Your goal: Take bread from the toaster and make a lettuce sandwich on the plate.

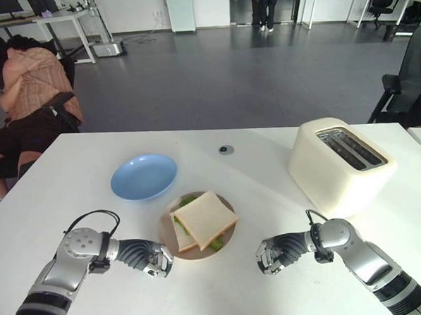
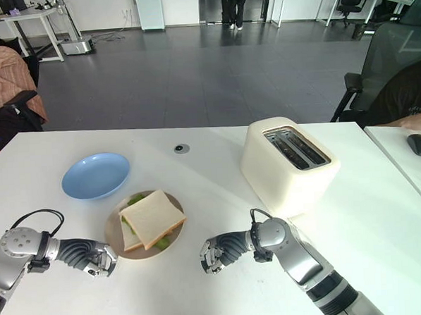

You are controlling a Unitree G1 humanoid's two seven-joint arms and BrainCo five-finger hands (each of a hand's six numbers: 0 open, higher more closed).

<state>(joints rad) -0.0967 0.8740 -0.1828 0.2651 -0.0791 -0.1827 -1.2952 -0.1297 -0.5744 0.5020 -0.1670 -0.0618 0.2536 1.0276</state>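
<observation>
White table (image 1: 70, 172), dark floor (image 1: 213, 73) behind; L hand (image 1: 151, 258), R hand (image 1: 274, 255) clenched, empty.

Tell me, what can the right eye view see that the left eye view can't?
Right eye view adds: a computer mouse on the next table, far right.
Left eye view adds: more of the left forearm, at the lower left.
Both share: the sandwich on its brown plate, the blue plate, the toaster, and the left hand and right hand, both curled and holding nothing.
</observation>
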